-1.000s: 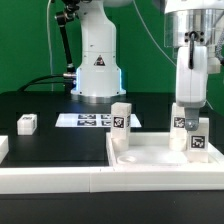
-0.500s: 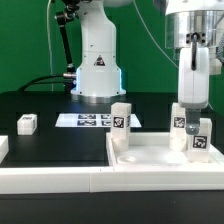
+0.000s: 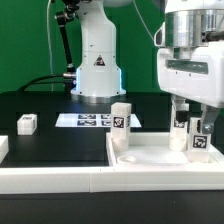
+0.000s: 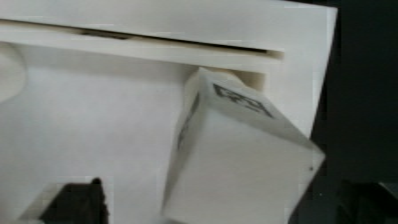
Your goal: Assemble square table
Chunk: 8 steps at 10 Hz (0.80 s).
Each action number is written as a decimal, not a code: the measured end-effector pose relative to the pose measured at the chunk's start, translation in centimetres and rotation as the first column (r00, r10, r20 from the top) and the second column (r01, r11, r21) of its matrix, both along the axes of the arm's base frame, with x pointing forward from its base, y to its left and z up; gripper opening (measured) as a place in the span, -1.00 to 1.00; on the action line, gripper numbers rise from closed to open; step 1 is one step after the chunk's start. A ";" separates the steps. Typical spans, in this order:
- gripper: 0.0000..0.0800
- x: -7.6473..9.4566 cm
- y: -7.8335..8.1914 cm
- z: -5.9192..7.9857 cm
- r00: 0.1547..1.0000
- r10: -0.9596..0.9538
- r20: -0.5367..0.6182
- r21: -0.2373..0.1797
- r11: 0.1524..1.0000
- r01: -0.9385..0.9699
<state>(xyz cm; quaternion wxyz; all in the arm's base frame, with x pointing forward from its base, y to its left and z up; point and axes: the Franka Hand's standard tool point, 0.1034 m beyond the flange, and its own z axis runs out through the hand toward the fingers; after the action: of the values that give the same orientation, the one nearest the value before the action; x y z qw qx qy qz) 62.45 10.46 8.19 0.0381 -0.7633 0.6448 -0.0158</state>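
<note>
**Exterior view: end effector spread open above the tabletop's right side, nothing grasped**

Farthest to the exterior view's left of the tabletop, a loose leg is seen lying on the black worktop, well apart from it. The marker board lies behind the tabletop's left corner. A second leg stands upright at that left rear corner. At the tabletop's right side, a rear leg and a front leg stand close together, and the end effector hangs over them.

In the wrist view, one leg is seen on the tabletop, with a dark fingertip standing clear of it. The jaws are therefore taken as spread, with nothing grasped. Of the right-hand legs this is the front one.

The legs are judged to be light, stiff plastic blocks with smooth, possibly slippery faces. A hold is best taken across two flat opposite sides at about mid-height, squarely, so that the block is not tipped. The tabletop is judged rigid and best left lying flat.
</note>
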 end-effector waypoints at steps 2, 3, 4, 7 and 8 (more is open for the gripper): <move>0.62 -0.1 1.1 0.1 0.989 0.145 0.006 -0.006 0.989 -0.145; 0.62 0.1 1.2 0.3 0.951 0.310 0.009 -0.025 0.951 -0.309; 0.62 0.3 1.3 0.4 0.909 0.417 0.015 -0.036 0.908 -0.416; 0.62 0.2 1.4 0.4 0.777 0.629 0.005 -0.065 0.776 -0.628; 0.62 0.2 1.5 0.4 0.738 0.675 -0.001 -0.075 0.736 -0.673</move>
<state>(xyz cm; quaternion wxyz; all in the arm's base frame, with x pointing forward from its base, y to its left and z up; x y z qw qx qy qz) 62.67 11.95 8.55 0.0227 -0.9453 0.3236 -0.0337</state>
